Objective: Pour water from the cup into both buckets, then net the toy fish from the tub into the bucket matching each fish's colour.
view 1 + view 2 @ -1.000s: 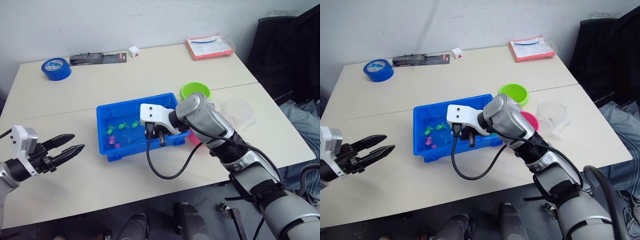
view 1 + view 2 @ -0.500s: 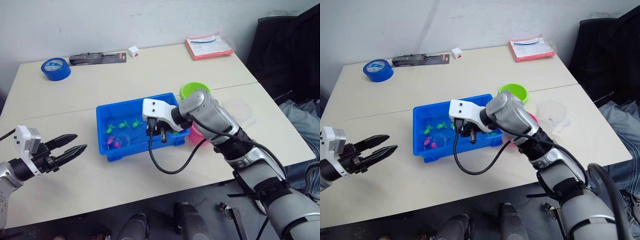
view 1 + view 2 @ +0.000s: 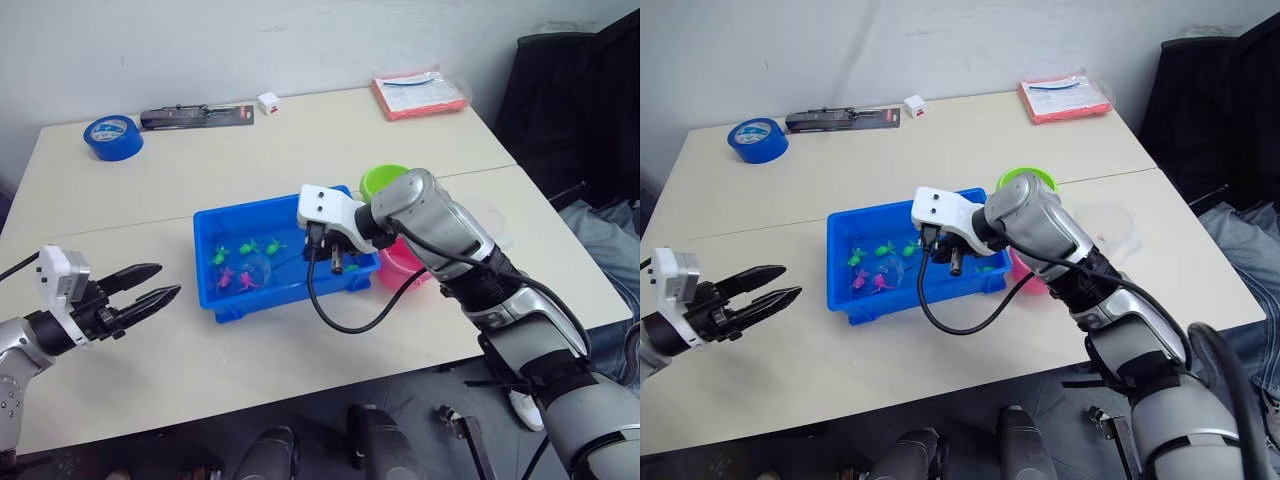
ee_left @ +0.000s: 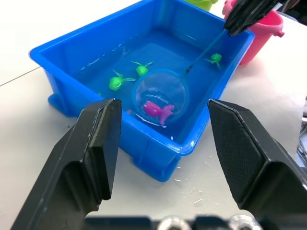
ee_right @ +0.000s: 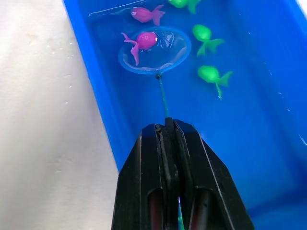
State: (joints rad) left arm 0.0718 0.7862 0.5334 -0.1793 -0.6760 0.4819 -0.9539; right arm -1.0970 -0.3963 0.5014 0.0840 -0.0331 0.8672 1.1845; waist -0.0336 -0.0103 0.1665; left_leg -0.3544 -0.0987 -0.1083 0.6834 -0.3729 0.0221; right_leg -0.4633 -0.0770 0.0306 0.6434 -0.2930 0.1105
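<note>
The right gripper (image 5: 168,125), clamping the net (image 5: 154,50) handle, is sliding toward the tub's (image 3: 215,300) far edge; a pink fish (image 5: 144,40) now lying in the hoop; the left gripper (image 3: 150,287) is hovering open.

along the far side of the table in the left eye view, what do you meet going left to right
blue tape roll → long black packaged tool → small white cube → flat red packet

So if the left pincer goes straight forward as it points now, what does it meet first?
Probably the near wall of the blue tub: the open left pincer points straight at it across bare table, though depth is hard to judge.
</note>
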